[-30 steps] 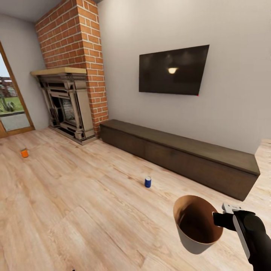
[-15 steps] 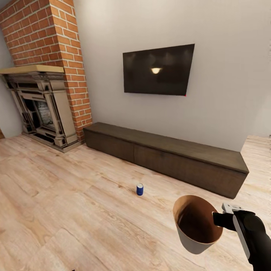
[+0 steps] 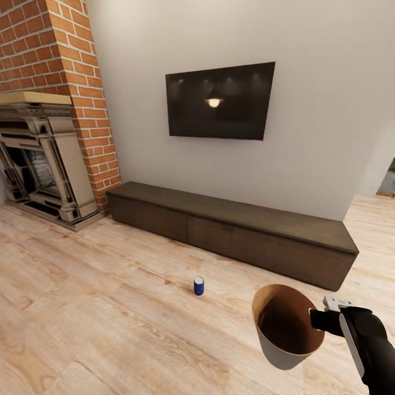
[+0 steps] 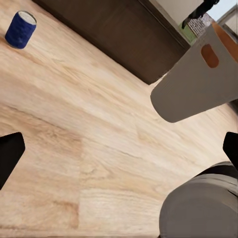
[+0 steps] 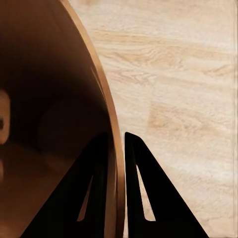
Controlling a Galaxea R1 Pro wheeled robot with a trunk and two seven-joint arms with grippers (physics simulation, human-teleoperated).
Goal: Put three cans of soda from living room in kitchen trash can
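Note:
A blue can of soda (image 3: pixel 198 286) with a white band stands upright on the light wood floor of the living room, in front of the long dark cabinet. It also shows in the left wrist view as the blue can (image 4: pixel 21 29). My right gripper (image 3: pixel 323 320) is shut on the rim of the trash can (image 3: pixel 285 329), held off the floor, pale grey outside and brown inside. In the right wrist view the fingers (image 5: pixel 148 198) pinch the bin's rim (image 5: pixel 113 124). My left gripper (image 4: pixel 119 151) is open over bare floor, the bin's grey wall (image 4: pixel 191 87) beside it. The orange cans are out of view.
A long dark wood cabinet (image 3: pixel 236 227) runs along the wall under a black TV (image 3: pixel 219 101). A brick chimney with an ornate fireplace (image 3: pixel 38 159) stands at the left. An opening (image 3: pixel 387 178) shows at the far right. A grey rounded part of my body (image 4: pixel 201 208) sits near the left gripper.
The whole view has swung to the right: fireplace, cabinet and blue can slid left in the picture, and an orange can and the glass door left it. The bin stays held.

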